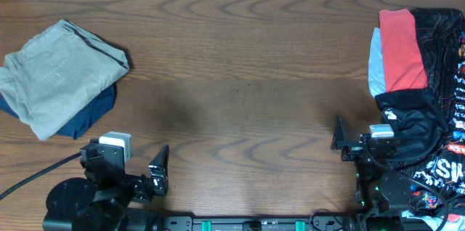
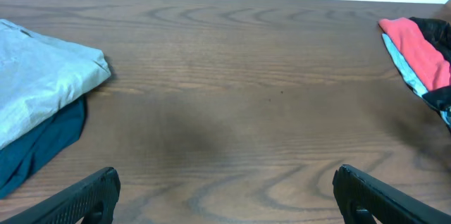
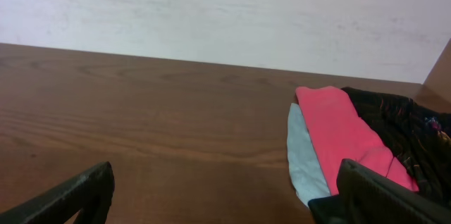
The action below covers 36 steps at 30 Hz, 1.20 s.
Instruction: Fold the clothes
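**Next garment lies on the right arm's side**

The unfolded heap is what matters here. Its red piece (image 1: 402, 49) lies flat on a blue piece (image 1: 375, 64), which shows only as a strip along the red piece's left edge. A black piece (image 1: 436, 100) spreads out to the right of the red piece and curls round its near end. The red piece's long axis runs away from the robot, near end to far end, barely tilted.

The right arm (image 1: 381, 135) sits just beside the near end of the red piece and seems to overlap the black piece there. Its jaws stand wide apart with nothing in them. From its wrist view the red piece is ahead and off to the right, not between the jaws.

The left arm (image 1: 109, 165) is well apart from the red piece, across the worktop (image 1: 240, 78), with its jaws likewise apart and empty. Farthest of all from the red piece, the shorts (image 1: 54, 71) lie folded on navy shorts (image 1: 91, 115); those two look finished.

So I'd say the coming move belongs to the right arm, being much the nearer. It would need to swing forward and to the right to meet the red piece's near short edge. The risk I see is the jaws catching the blue piece along with it.
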Available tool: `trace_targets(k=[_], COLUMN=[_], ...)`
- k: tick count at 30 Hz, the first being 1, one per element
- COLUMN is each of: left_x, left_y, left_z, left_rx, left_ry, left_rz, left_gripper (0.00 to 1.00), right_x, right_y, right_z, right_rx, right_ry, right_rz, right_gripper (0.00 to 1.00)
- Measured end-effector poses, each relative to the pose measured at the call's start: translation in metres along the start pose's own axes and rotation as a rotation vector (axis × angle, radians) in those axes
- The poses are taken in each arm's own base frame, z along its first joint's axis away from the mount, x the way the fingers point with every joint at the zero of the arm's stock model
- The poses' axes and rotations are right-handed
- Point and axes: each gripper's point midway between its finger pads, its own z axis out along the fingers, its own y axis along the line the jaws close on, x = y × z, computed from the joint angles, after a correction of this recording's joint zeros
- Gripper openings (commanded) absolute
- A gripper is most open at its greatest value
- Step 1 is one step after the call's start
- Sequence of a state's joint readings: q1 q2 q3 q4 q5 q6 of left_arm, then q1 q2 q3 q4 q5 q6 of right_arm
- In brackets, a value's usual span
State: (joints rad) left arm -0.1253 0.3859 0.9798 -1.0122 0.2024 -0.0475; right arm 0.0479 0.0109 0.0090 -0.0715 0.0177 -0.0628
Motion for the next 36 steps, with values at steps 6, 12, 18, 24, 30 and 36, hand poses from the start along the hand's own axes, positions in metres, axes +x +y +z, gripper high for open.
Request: trace_targets(k=[6,12,18,24,30,36], left_x=[0.000,0.000,0.010,0.026,0.054,0.065], left_y=[0.000,0.000,0.003,0.021,0.044,0.062], left_z=[0.000,0.000,-0.002,0.004,0.045,0.082], left_rx=[0.000,0.000,-0.017,-0.101,-0.159,-0.184], left_ry=[0.000,0.000,0.027,-0.013,-0.092,-0.206], left_rz=[0.000,0.000,-0.008,-0.008,-0.016,-0.013], left_gripper=[0.98,0.98,0.98,0.98,0.98,0.98], right_x=[0.000,0.000,0.000,0.000,0.000,0.000], right_y=[0.000,0.000,0.000,0.000,0.000,0.000], right_z=[0.000,0.000,0.000,0.000,0.000,0.000], right_rx=[0.000,0.000,0.000,0.000,0.000,0.000], right_ry=[0.000,0.000,0.000,0.000,0.000,0.000], right_rz=[0.000,0.000,0.000,0.000,0.000,0.000], right_gripper=[0.99,0.99,0.99,0.99,0.99,0.99])
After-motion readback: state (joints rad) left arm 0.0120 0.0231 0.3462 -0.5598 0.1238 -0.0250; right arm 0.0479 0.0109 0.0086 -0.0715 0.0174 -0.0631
